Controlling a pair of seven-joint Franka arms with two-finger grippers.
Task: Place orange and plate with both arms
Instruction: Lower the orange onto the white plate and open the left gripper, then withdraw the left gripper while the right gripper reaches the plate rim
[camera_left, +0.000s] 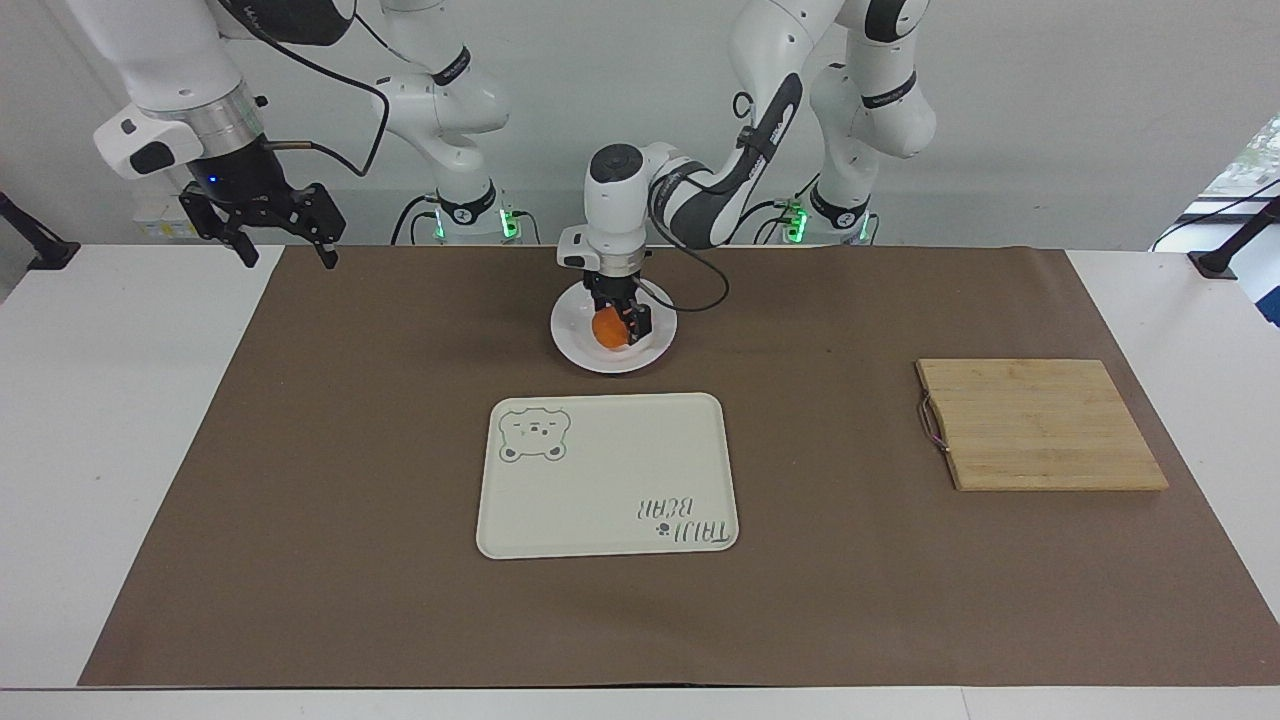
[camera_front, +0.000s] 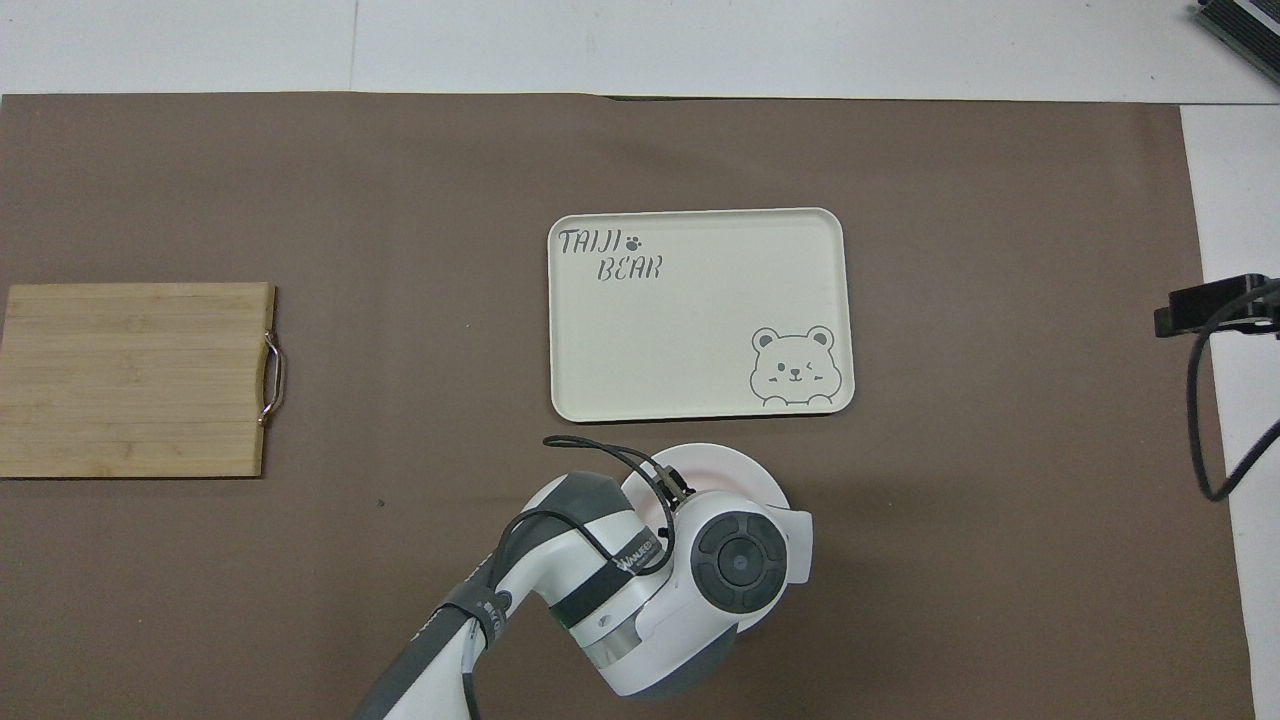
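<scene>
Orange (camera_left: 607, 328): one, round, bright, resting in the plate's middle, hidden under the arm in the overhead view. Plate (camera_left: 575, 345): one, white, round, on the brown mat (camera_left: 300, 500), just nearer the robots than the tray, about midway between the two arms' ends of the table; only its rim (camera_front: 735, 462) shows from above. Left gripper (camera_left: 618, 322): lowered into the plate, pointing straight down, a dark finger (camera_left: 641, 322) at the orange's side toward the left arm's end; whether the fingers grip the fruit or stand off it cannot be told. Left arm (camera_front: 640, 580): white, bent low over the plate, covering most of it from above. Right gripper (camera_left: 285, 240): raised over the mat's corner at the right arm's end of the table, fingers spread, holding nothing; this arm waits. Tray (camera_left: 610, 475): one, cream, rectangular, rounded corners, printed with a bear face and "TAIJI BEAR", bare, lying just beside the plate and farther from the robots. Cutting board (camera_left: 1040, 425): one, bamboo, with a small metal handle on one short edge, flat on the mat toward the left arm's end, well apart from tray and plate.
</scene>
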